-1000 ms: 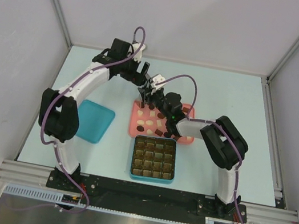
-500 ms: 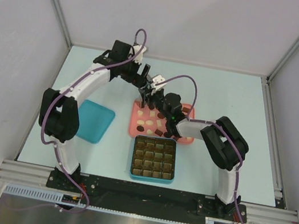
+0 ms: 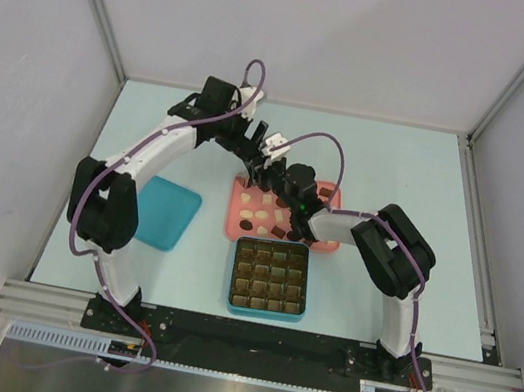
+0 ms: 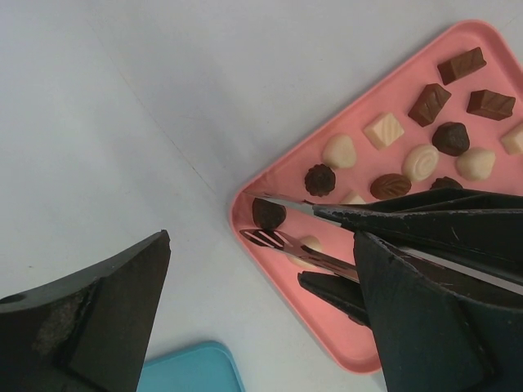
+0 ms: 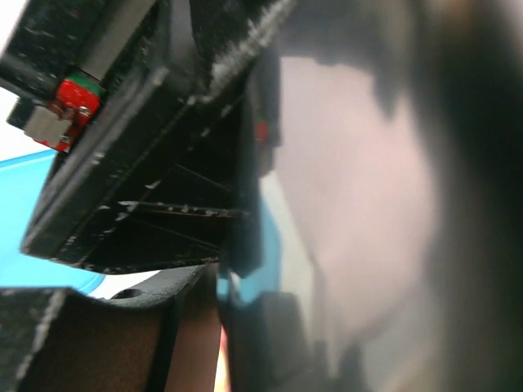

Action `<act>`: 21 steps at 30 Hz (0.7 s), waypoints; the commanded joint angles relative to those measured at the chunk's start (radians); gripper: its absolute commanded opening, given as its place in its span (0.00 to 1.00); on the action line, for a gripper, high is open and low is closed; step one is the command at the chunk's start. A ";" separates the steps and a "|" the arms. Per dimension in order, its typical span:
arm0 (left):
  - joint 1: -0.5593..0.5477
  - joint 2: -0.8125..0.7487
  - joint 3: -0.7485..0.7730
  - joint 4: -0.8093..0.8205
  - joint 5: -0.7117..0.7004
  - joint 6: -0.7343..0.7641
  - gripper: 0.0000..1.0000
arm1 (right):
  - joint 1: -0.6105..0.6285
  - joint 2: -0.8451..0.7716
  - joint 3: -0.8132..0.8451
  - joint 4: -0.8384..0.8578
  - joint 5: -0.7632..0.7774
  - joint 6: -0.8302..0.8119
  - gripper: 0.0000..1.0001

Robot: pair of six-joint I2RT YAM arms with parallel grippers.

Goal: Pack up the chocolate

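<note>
Left arm [image 3: 155,142]: you see it arched over the table's [image 3: 399,169] far left, left gripper [image 3: 248,143] gaping wide just beyond the pink tray's [image 4: 286,159] far-left corner | Right arm [image 3: 390,249]: elbow bent, reaching across the tray, right gripper [image 3: 251,178] closing on one dark chocolate [image 4: 270,214] in that corner | other chocolates [image 4: 425,162] lie loose on the tray | teal box [image 3: 264,311] sits just nearer you

The top external camera looks steeply down from behind the arms [image 3: 155,142] over the whole table [image 3: 399,169], the left wrist camera looks closely down on chocolates [image 4: 384,129] in a corner of the pink tray [image 4: 286,184], both also visible from overhead, and the right wrist camera sits blurred against black hardware [image 5: 147,163].
</note>
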 commanded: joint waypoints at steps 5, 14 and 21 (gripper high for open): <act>-0.040 -0.073 -0.019 -0.028 0.043 0.019 0.99 | 0.014 -0.014 -0.005 -0.063 -0.020 -0.014 0.36; 0.055 -0.090 0.125 -0.114 0.049 -0.014 1.00 | 0.013 -0.042 -0.019 -0.112 -0.017 -0.044 0.28; 0.213 -0.162 0.148 -0.139 0.056 -0.037 1.00 | 0.014 -0.065 -0.025 -0.083 -0.022 -0.055 0.26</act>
